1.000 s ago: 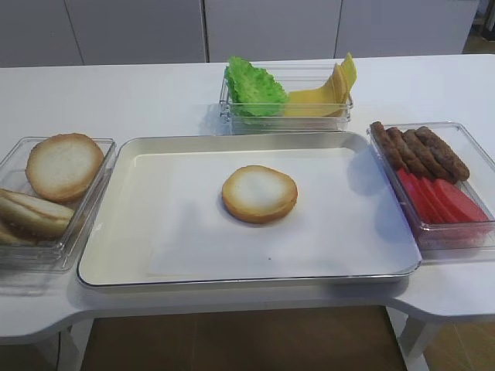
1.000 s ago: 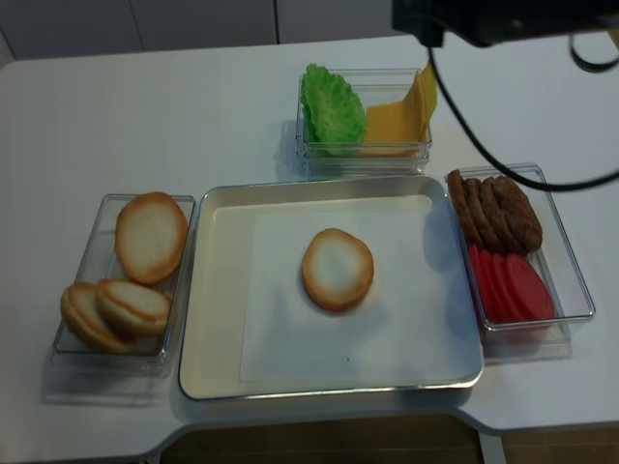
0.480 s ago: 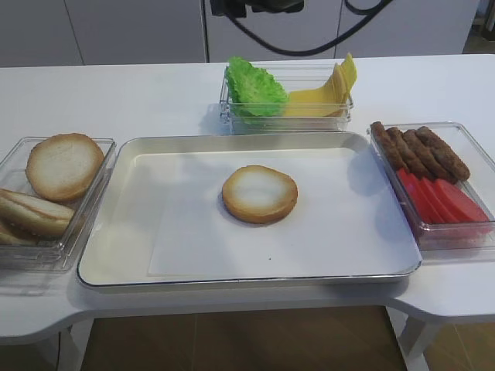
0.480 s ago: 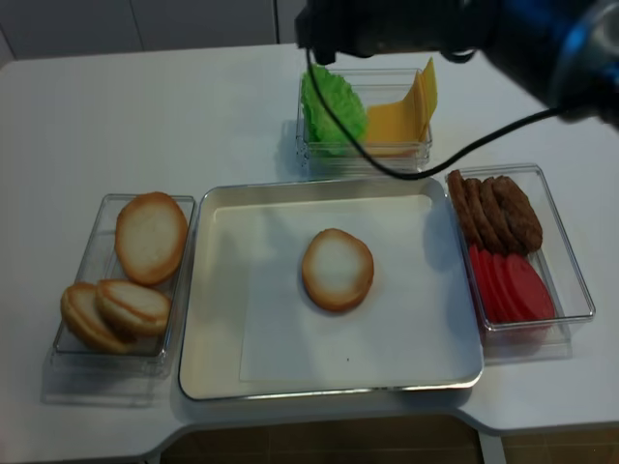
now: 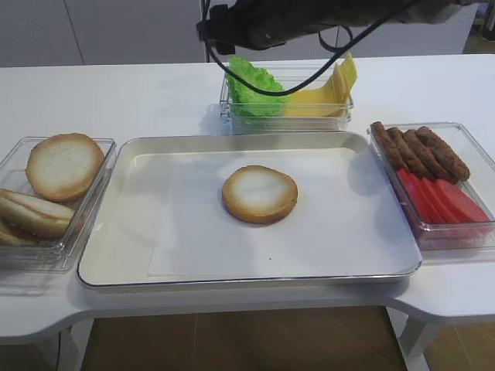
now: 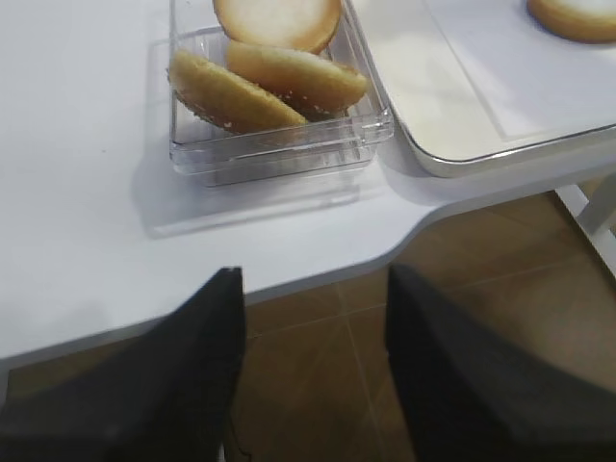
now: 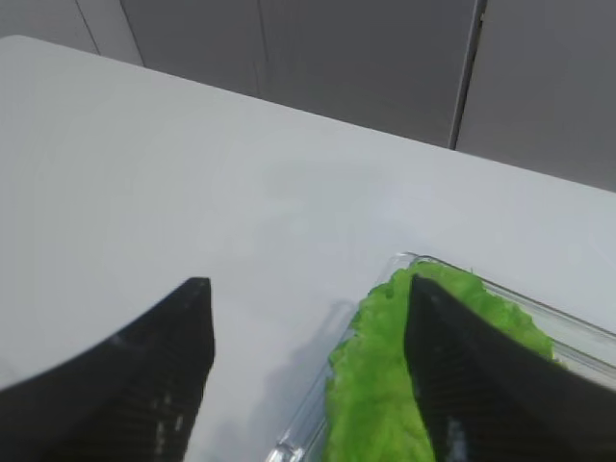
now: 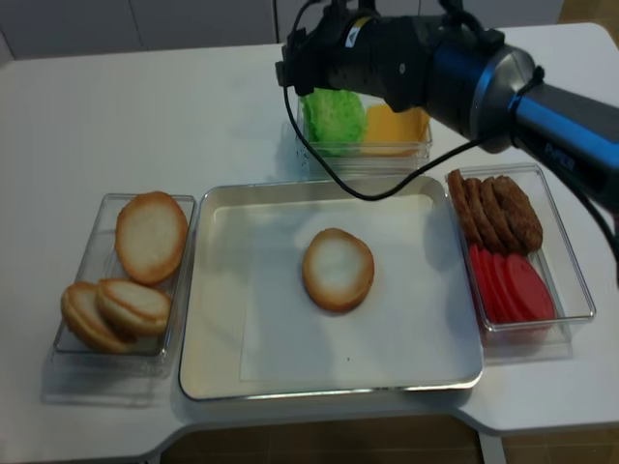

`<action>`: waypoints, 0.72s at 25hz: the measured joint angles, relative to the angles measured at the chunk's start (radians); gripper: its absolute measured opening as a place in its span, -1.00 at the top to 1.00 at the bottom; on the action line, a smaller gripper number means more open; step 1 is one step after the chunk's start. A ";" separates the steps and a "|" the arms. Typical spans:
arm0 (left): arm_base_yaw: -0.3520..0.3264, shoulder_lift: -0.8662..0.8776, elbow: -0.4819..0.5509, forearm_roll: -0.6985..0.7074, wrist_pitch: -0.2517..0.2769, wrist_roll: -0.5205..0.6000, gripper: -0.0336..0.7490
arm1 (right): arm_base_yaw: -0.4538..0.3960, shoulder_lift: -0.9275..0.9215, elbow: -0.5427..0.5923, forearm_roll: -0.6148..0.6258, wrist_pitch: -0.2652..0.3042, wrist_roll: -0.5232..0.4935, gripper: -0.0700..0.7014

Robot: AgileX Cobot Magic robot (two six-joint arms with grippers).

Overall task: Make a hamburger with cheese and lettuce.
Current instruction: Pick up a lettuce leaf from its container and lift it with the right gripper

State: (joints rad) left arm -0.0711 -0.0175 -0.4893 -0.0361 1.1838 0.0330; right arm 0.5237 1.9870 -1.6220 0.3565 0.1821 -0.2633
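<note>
Green lettuce (image 7: 385, 385) sat upright at the left end of a clear bin (image 5: 288, 116) at the back of the worktop (image 5: 116, 93), with yellow cheese (image 5: 325, 93) leaning in the same bin just beside it. Hamburger base (image 5: 259, 193) lay cut face up near the middle of the tray (image 5: 124, 263), bare, nothing stacked on it. Right gripper (image 7: 308, 375) hung over the bin's left end; jaws stood wide apart and empty, one finger above the leaf and the other out over bare worktop outside the bin wall. Left gripper (image 6: 313, 375) was parked low at the near-left worktop edge, jaws parted, nothing between them, near the box of spare bun halves (image 6: 279, 82). Judged step: approach for the first filling, apparently lettuce; no layer placed yet, so the task is at an early stage. Next move, as judged, calls for shifting the right gripper further over the bin so both fingers straddle the leaf, then descending inside the bin wall and closing on the frilled edge without catching the cheese.
</note>
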 joint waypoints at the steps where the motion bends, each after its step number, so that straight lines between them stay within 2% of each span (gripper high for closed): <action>1: 0.000 0.000 0.000 0.000 0.000 0.000 0.02 | 0.000 0.011 0.000 0.000 -0.003 -0.005 -0.41; 18: 0.000 0.000 0.000 0.000 0.000 0.000 0.02 | 0.000 0.105 -0.004 -0.017 -0.079 -0.029 -0.40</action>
State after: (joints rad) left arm -0.0711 -0.0175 -0.4893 -0.0361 1.1838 0.0330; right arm 0.5237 2.0917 -1.6265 0.3395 0.1030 -0.2923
